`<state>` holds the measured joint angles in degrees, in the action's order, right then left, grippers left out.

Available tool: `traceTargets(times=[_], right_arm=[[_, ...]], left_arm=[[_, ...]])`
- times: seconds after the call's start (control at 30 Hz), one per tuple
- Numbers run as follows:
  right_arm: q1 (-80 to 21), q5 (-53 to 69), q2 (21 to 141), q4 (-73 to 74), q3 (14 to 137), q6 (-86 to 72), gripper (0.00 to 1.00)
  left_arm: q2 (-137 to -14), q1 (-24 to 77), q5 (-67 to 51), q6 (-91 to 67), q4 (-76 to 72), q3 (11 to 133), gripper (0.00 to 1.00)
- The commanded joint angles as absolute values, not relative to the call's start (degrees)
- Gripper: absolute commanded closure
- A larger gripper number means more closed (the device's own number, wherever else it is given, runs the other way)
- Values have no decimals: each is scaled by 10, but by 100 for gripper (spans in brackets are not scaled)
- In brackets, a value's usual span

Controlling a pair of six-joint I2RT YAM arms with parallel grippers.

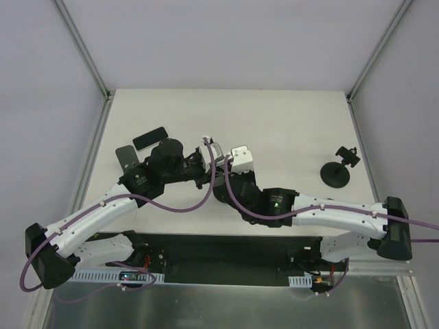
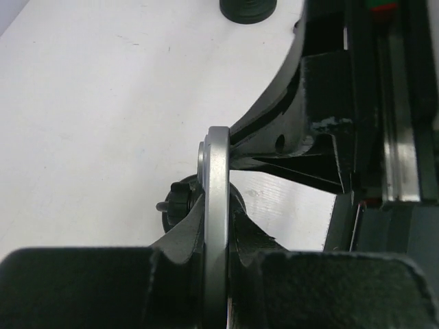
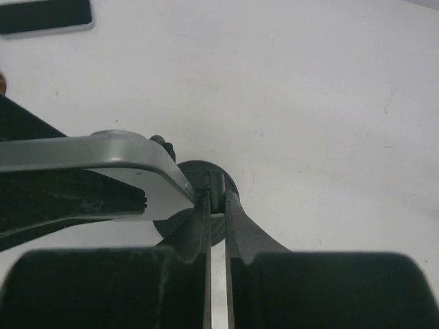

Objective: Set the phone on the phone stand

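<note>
Nearest: left gripper [image 2: 218, 214] is clamping a silver-edged phone edge-on. right gripper [image 3: 217, 203] is shut empty against the same phone, mid-table. two other phones are lying flat at far left, ungripped. phone stand [image 1: 336, 175] is standing upright, well apart at right.

Three phones [image 1: 149, 139], two phone stands.

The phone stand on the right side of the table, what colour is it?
The phone stand is all black; the top external view shows it best.
</note>
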<state>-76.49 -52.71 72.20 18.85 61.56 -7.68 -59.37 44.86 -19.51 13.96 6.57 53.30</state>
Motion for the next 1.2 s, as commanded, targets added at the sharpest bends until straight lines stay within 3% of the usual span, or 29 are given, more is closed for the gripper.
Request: traceTargets(times=[0.0, 0.23, 0.3, 0.33, 0.43, 0.47, 0.57, 0.83, 1.0, 1.17], right_arm=[[-847, -697, 733, 143, 673, -159, 100], [-911, -686, 755, 120, 693, -178, 99], [-937, -665, 737, 81, 676, -108, 81], [-948, -658, 718, 54, 645, -66, 56], [-983, -658, 660, 21, 593, 25, 25], [-980, -637, 640, 73, 565, 5, 19], [-974, -619, 548, 153, 515, -60, 15], [-900, -535, 322, 161, 385, -91, 10], [-826, -420, 337, 177, 403, -84, 5], [-733, -281, 462, 195, 482, -95, 5]], left_arm=[[-612, 414, 86, 151, 6, 533, 100], [-624, 414, 78, 142, -14, 523, 100], [-624, 415, 49, 148, -14, 522, 100], [-623, 414, 37, 147, -14, 521, 100], [-620, 414, 3, 144, -14, 521, 100], [-619, 415, 1, 143, -14, 521, 100], [-617, 414, -33, 142, -12, 525, 100], [-614, 414, -143, 122, -16, 525, 100], [-618, 413, -214, 119, -15, 529, 100], [-614, 413, -236, 114, -11, 535, 100]])
